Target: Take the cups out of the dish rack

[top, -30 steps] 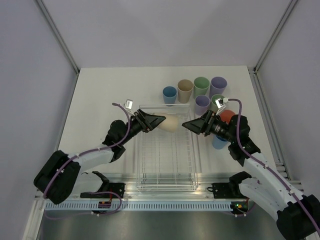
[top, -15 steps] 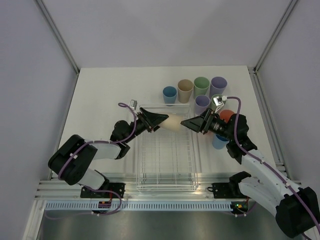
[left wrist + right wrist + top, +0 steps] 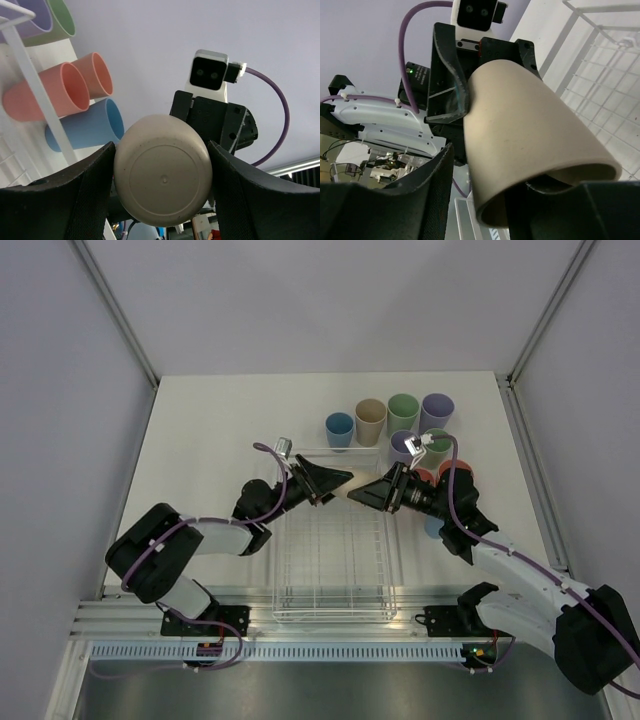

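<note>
White table (image 3: 200, 440) | rack (image 3: 330, 570) 1 | left jaws pinch 1 beige cup (image 3: 160, 180) | right jaws: cannot tell

From above, the left gripper (image 3: 340, 482) and right gripper (image 3: 364, 491) cover part of the beige cup (image 3: 347, 486). The right arm (image 3: 462, 510) hides most of the blue cup (image 3: 431, 528). In the left wrist view, the upper-left edge cuts off the purple cup (image 3: 25, 17) and green cup (image 3: 57, 21). Whether the right gripper presses the beige cup cannot be told.
</note>
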Controlling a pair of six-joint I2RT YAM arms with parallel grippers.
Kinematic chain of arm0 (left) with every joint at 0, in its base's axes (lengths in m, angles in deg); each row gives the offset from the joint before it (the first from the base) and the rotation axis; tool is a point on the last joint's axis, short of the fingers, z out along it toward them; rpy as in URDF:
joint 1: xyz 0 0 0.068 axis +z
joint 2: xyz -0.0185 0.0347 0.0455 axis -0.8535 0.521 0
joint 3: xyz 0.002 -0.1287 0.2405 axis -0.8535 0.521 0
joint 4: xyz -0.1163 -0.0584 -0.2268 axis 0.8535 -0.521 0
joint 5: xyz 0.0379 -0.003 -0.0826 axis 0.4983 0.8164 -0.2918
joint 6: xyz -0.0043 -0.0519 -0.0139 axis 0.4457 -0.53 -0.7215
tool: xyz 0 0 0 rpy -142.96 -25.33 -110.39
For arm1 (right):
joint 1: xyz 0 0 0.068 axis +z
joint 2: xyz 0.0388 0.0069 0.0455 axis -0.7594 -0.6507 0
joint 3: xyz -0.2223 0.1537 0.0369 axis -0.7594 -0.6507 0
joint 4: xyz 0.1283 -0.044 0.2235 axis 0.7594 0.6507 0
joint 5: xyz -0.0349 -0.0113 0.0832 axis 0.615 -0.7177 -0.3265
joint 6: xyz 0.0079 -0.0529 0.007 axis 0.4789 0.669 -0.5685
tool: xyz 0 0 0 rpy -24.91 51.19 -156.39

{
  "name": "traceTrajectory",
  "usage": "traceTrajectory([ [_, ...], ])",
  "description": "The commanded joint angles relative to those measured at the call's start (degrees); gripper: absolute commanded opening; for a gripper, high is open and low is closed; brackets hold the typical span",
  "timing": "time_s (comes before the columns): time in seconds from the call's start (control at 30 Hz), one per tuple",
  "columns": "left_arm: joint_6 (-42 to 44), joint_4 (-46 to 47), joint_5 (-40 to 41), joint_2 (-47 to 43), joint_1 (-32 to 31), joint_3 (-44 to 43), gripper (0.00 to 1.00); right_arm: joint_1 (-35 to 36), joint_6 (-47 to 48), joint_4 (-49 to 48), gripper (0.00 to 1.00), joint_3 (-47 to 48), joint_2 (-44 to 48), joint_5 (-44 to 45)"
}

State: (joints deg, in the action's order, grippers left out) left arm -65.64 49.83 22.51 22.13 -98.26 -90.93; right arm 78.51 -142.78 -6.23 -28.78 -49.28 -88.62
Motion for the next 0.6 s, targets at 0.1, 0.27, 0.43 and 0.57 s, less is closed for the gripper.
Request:
traceTrajectory([
  [0.1, -2.34, 12.04, -0.02, 1.41, -2.61, -3.65, 0.12, 0.60, 1.90, -3.55, 0.34, 2.07, -0.25, 2.46],
  [0.27, -3.31, 15.73, 1.21, 2.56, -2.36, -1.45, 0.74, 0.60, 4.09, -0.39, 0.15, 2.42, 1.59, 3.95],
  [0.43, -0.33, 10.30, 3.23, -2.25, -0.25, 1.53, 1.00, 0.60, 7.26, 6.81, 0.04, 3.65, 5.54, 6.50],
  [0.57, 6.34, -2.07, 4.55, -10.15, 3.00, 2.77, 1.00, 0.61, 11.56, 14.10, 0.01, 5.58, 8.45, 9.66],
])
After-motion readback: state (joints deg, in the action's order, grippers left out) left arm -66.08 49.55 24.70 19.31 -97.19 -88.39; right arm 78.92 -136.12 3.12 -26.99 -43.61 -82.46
